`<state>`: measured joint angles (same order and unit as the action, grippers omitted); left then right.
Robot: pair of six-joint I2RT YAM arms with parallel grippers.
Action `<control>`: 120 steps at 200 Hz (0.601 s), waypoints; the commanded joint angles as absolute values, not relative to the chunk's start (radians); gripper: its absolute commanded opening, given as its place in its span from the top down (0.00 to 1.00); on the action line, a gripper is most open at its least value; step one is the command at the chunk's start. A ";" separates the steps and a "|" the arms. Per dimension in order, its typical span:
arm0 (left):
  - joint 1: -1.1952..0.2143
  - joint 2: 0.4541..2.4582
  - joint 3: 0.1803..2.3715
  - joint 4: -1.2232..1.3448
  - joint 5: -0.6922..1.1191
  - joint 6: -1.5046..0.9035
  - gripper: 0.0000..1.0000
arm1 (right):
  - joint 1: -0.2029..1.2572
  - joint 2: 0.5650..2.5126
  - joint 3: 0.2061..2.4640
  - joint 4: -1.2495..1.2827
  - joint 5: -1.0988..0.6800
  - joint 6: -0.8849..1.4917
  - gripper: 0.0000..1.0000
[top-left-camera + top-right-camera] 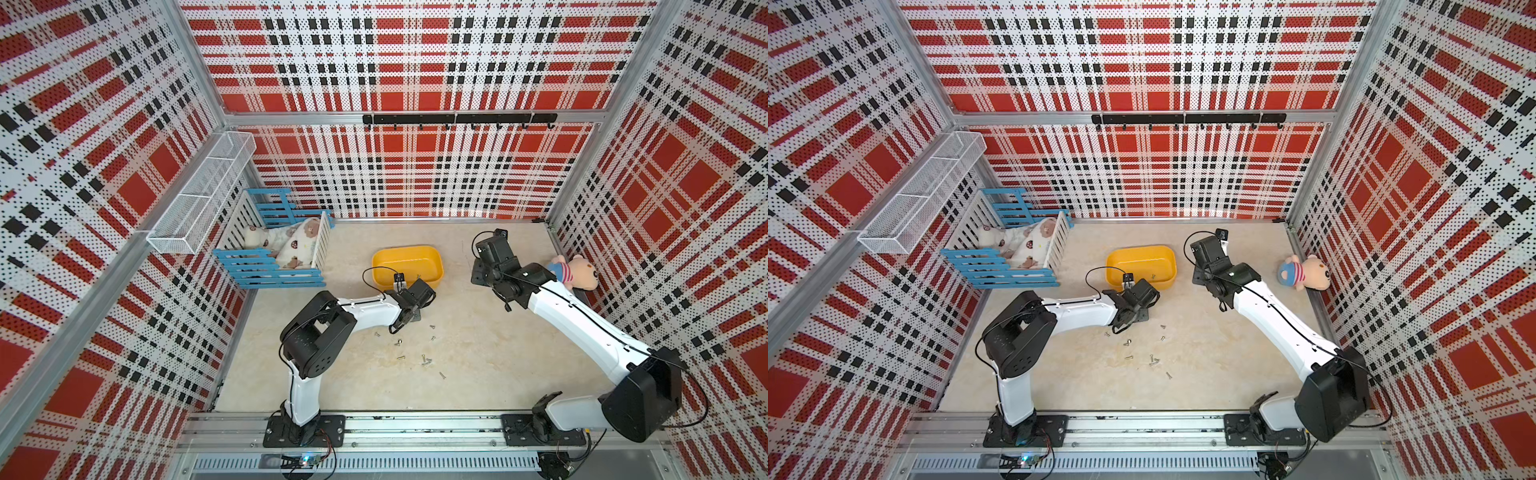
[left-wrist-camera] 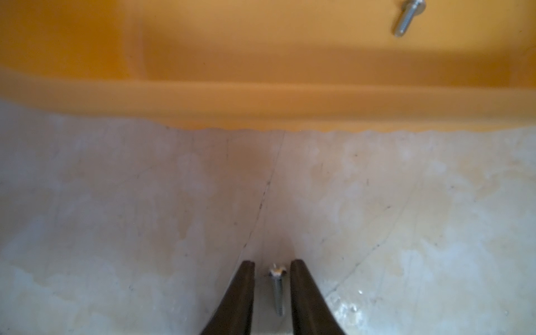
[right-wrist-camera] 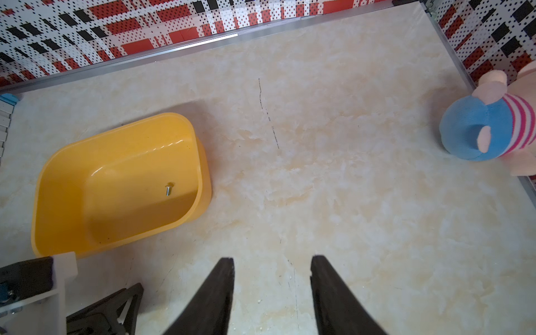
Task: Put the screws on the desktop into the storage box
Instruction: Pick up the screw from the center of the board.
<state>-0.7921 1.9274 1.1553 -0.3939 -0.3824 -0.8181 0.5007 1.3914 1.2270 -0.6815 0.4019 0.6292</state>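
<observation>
One screw point(image 2: 277, 290) lies on the desktop point(image 2: 116, 217) between the fingers of my left gripper point(image 2: 272, 268), near the storage box point(image 2: 261, 101); the jaws stand narrowly apart, a sliver of gap either side, gripping nothing. A second screw point(image 3: 168, 189) lies inside the box, more screws point(image 1: 426, 360) are scattered on the desktop beside my left arm point(image 1: 365, 307), and my right gripper point(image 3: 272, 261) hangs above bare desktop, jaws apart and empty.

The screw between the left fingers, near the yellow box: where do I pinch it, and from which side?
I'd pinch the screw across its shank, from straight above: it lies flat on the desktop, parallel to the fingers of the left gripper, head toward the storage box.
</observation>
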 commanded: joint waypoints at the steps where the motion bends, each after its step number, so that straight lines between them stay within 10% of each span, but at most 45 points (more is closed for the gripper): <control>1: -0.787 1.952 1.125 -0.397 -0.369 -0.819 0.75 | 0.493 1.403 1.222 -0.666 0.399 0.632 0.52; 120: -0.830 1.856 1.140 -0.486 -0.413 -0.806 0.99 | 0.494 1.391 1.218 -0.665 0.393 0.633 0.52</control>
<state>-0.7998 1.9137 1.1370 -0.3805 -0.3973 -0.8154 0.5003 1.3979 1.2263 -0.6807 0.3939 0.6292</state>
